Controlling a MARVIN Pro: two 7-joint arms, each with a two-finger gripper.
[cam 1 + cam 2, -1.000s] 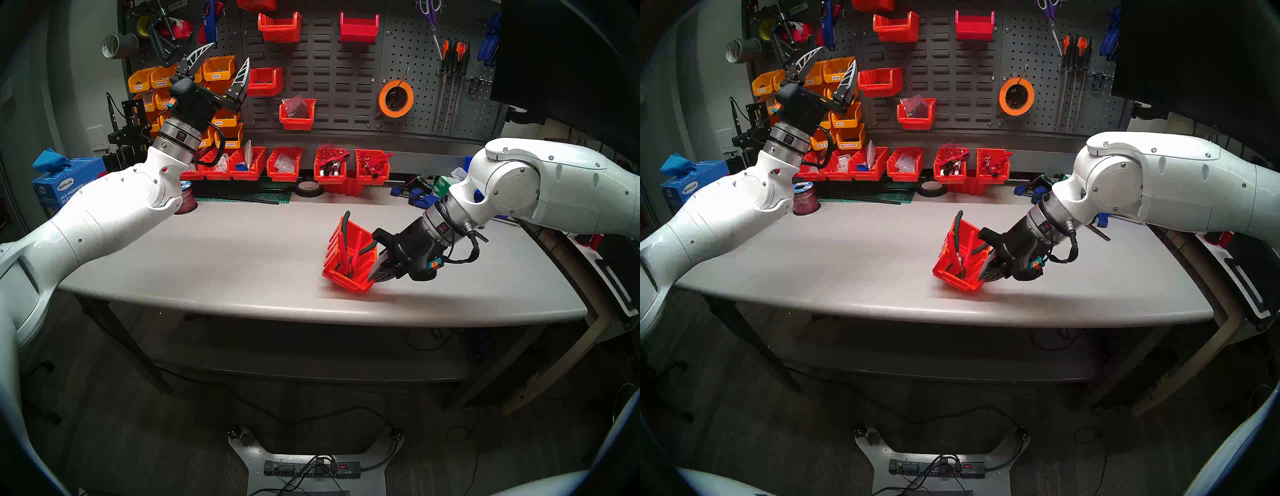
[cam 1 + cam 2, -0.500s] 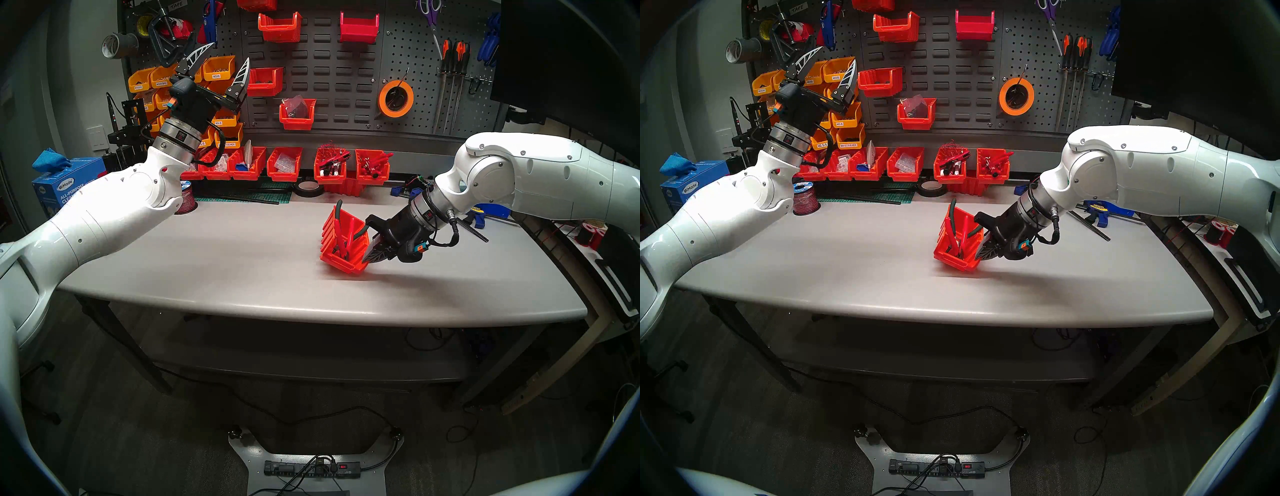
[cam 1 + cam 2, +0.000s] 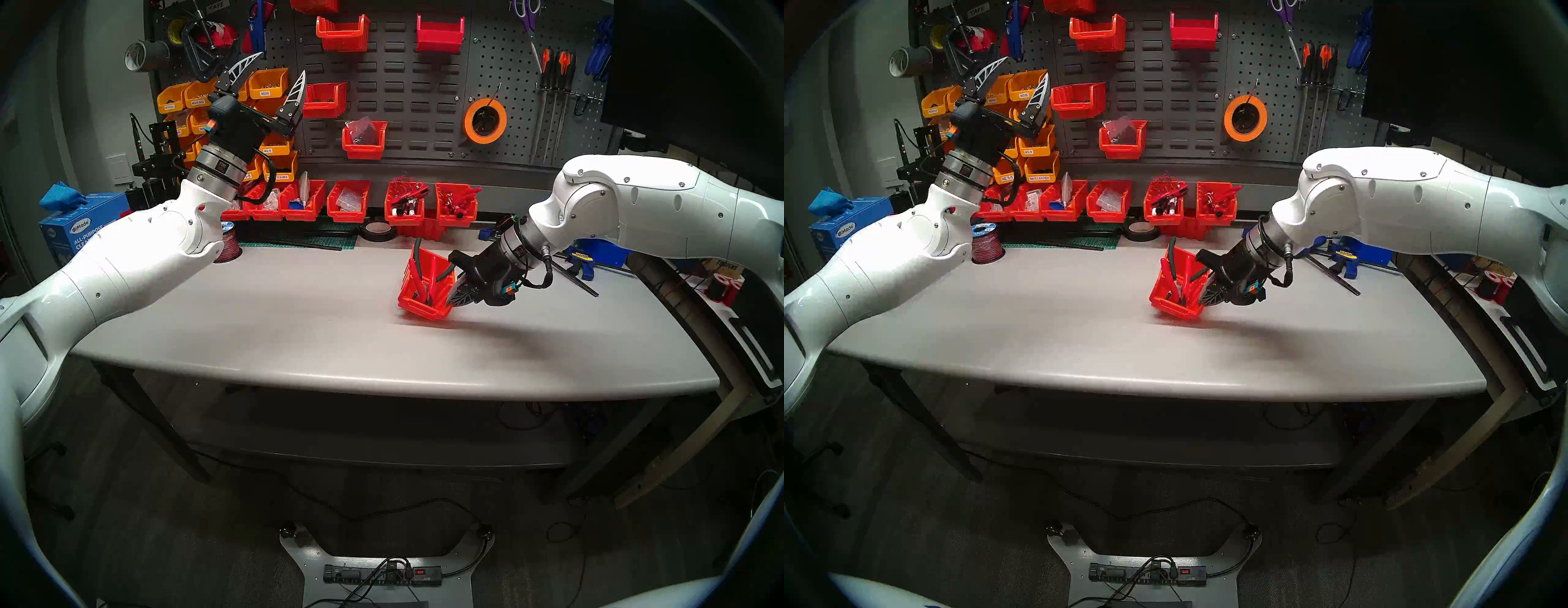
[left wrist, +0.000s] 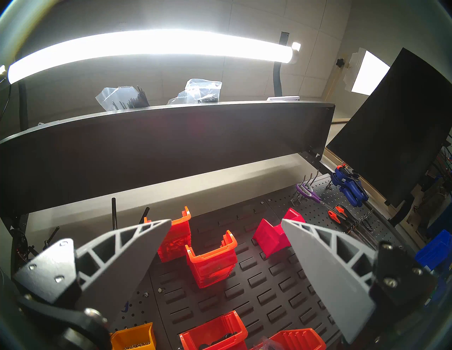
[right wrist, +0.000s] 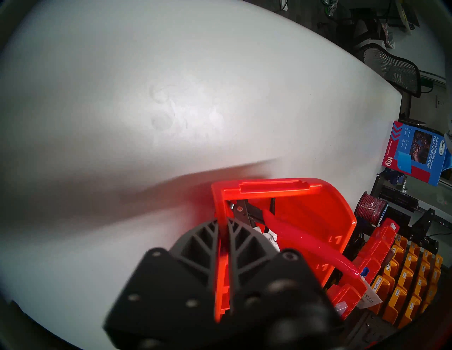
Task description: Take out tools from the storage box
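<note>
- Our right pincer, pinching the storage box wall, has carried it toward the frame's upper middle.
- Left pincer spread, idle; tools remain inside.

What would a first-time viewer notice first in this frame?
Most striking is the red-orange storage box tilted on the grey table, its side wall pinched by the right claw. The red-handled flush cutters and green-handled pliers are inside it, handles poking out. At upper left, the left claw is raised, open and empty, before the pegboard of bins.
</note>
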